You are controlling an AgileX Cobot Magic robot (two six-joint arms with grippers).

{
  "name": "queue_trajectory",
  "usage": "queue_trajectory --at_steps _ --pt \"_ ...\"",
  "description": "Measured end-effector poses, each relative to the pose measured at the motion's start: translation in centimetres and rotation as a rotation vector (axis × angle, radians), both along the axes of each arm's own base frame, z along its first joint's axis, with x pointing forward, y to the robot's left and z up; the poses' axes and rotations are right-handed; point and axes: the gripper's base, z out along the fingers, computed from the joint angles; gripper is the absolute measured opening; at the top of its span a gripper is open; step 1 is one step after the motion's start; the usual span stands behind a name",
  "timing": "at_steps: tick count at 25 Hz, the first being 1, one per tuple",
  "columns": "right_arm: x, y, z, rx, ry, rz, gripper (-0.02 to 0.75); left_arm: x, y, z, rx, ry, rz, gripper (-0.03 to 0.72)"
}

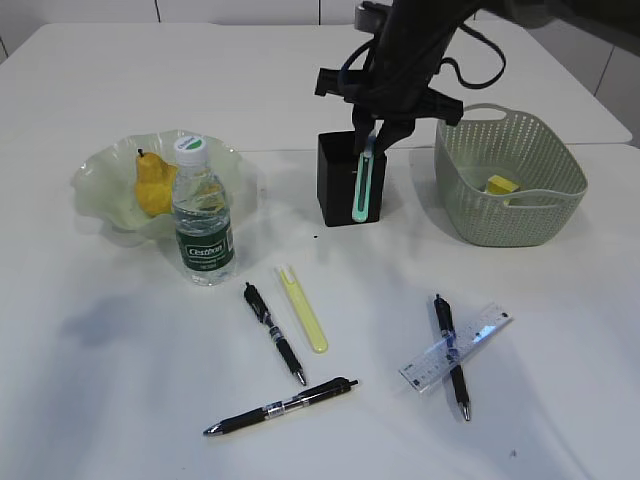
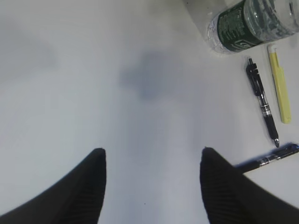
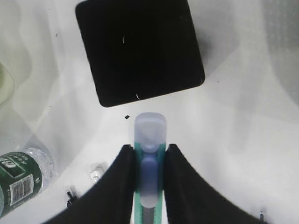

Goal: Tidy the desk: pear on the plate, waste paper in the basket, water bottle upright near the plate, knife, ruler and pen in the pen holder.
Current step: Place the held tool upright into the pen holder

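- At 12 o'clock of the tabletop point(image 1: 90, 400), right pincer point(image 1: 372, 140) hangs over the pen holder point(image 1: 350, 180), clenched on a green-and-white utility knife point(image 1: 364, 185) held upright; the knife's lower end hangs in front of the holder's front face, outside the opening.
- Right wrist view: knife tip just beside the holder's near rim, not over the cavity.
- Left pincer point(image 2: 152, 161): released, jaws apart, nothing between them, above bare tabletop; open room under and ahead of it.
- Pear point(image 1: 152, 183) lies in the plate point(image 1: 95, 175) at 9 o'clock; water bottle point(image 1: 204, 215) upright, touching the plate's near rim.
- Basket point(image 1: 510, 180) at 3 o'clock holds a yellow scrap point(image 1: 500, 185); clear gap between basket and holder.
- Near field, 6 o'clock: yellow knife point(image 1: 303, 308), three black pens; ruler point(image 1: 457, 347) at 5 o'clock lies over one pen point(image 1: 450, 355), crossing it.
- The other two pens point(image 1: 272, 333) point(image 1: 283, 405) well apart from the ruler.
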Motion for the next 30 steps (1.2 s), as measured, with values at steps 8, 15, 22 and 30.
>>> queue_trajectory --at_steps 8,15,22,30 --pt "-0.3 -1.4 2.4 -0.161 -0.100 0.095 0.134 -0.1 0.0 0.0 -0.002 0.009 -0.003 0.449" --pt "0.8 -1.0 3.0 -0.140 -0.235 0.122 0.134 0.0 0.0 0.0 -0.004 0.005 -0.001 0.449" --pt "2.7 -0.2 3.0 -0.116 -0.447 0.173 0.134 0.0 -0.1 0.0 -0.007 0.003 0.000 0.448" --pt "4.9 0.7 -0.8 -0.114 -0.536 0.217 0.134 0.0 -0.1 0.0 -0.009 0.001 0.001 0.448"
